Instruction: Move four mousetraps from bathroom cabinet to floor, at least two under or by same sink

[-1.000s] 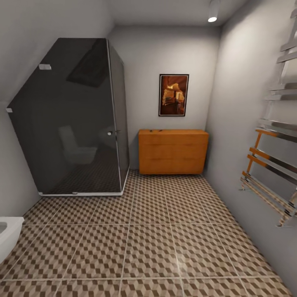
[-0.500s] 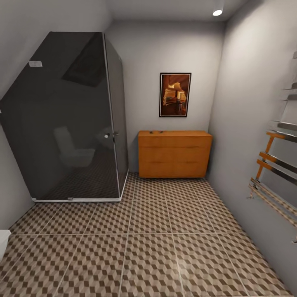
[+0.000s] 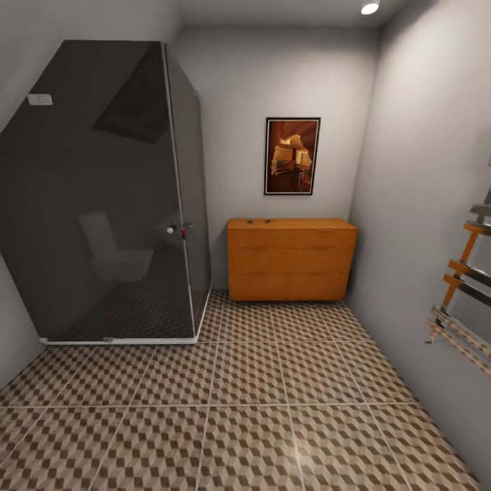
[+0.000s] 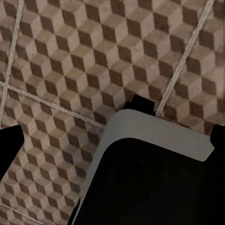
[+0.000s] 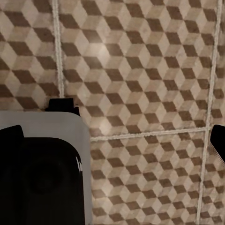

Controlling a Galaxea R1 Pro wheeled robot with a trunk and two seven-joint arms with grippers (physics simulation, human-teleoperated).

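The orange-brown wooden cabinet (image 3: 292, 260) stands against the far wall, under a framed picture. Near the left end of its flat top lie two small dark flat mousetraps (image 3: 258, 221), too small to show detail. The cube-patterned bathroom floor (image 3: 259, 402) stretches from me to the cabinet. The bathroom sink is out of view. In the left wrist view my left gripper (image 4: 112, 143) is open above the floor tiles (image 4: 84, 56), with dark fingertips (image 4: 9, 150) at the picture's edges. My right gripper (image 5: 114, 140) is open too, over floor tiles (image 5: 140, 70), with nothing between its fingers.
A dark glass shower enclosure (image 3: 102, 198) fills the left side, its corner close to the cabinet's left end. A chrome and wood towel radiator (image 3: 464, 300) sticks out from the right wall. An open lane of floor runs between them to the cabinet.
The head camera has moved forward toward the cabinet. The shower and cabinet look larger, the white fixture at the lower left has left the picture, and the towel radiator has slid toward the right edge.
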